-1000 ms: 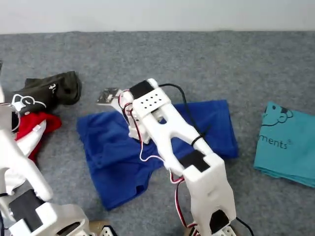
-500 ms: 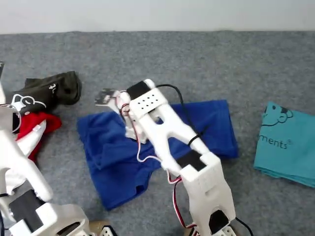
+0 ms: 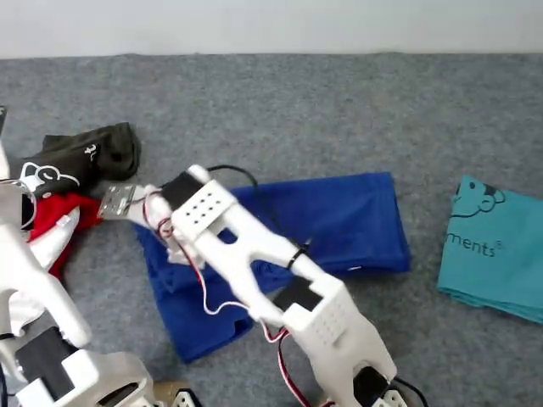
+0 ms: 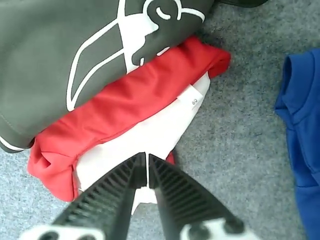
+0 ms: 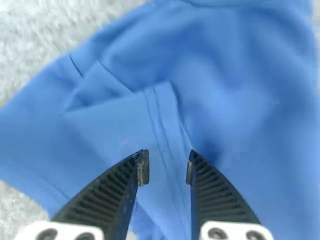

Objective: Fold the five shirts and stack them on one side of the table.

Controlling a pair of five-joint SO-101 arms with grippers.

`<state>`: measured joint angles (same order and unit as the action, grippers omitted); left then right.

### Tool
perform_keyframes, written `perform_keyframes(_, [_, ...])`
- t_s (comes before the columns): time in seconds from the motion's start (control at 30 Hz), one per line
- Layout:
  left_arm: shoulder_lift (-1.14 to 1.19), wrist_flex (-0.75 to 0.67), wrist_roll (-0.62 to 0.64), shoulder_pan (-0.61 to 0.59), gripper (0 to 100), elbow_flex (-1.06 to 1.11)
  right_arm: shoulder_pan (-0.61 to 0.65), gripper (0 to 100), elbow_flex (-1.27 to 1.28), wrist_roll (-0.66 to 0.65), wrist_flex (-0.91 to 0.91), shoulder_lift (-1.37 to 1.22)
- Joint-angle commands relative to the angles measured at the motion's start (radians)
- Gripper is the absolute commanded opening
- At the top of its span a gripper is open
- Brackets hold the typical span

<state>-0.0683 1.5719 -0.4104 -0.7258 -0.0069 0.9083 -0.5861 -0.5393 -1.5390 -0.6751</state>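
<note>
Right gripper [image 5: 164, 167] is held partly open and empty over the half-folded blue shirt [image 3: 356, 220] at centre, left gripper [image 4: 147, 159] shut and empty over three heaped shirts [image 4: 115, 100] at nine o'clock, and only the teal shirt [image 3: 496, 250] at three o'clock is judged folded.

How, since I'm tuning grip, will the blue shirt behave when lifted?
Probably floppy: the blue shirt lies creased and folded over itself, so it should drape. Likely light: thin cloth. Pushed on the grey carpet, it may bunch, not slide.
</note>
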Motion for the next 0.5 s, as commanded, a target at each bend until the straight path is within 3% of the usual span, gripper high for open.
perform_keyframes(0.0, [-0.051, -0.011, -0.009, 0.002, 2, -0.051, 0.028, 13.7, -0.051, 0.0, 0.03, -0.019])
perform_keyframes(0.17, [-0.049, -0.011, -0.009, 0.003, 2, -0.05, 0.028, 12.8, -0.051, 0.0, 0.051, -0.085])
perform_keyframes(0.3, [-0.046, -0.011, -0.009, 0.003, 2, -0.05, 0.028, 1.3, -0.051, -0.049, 0.053, -0.084])
perform_keyframes(0.47, [-0.044, -0.012, -0.009, 0.005, 2, -0.05, 0.024, 1.0, -0.051, -0.061, 0.035, -0.019])
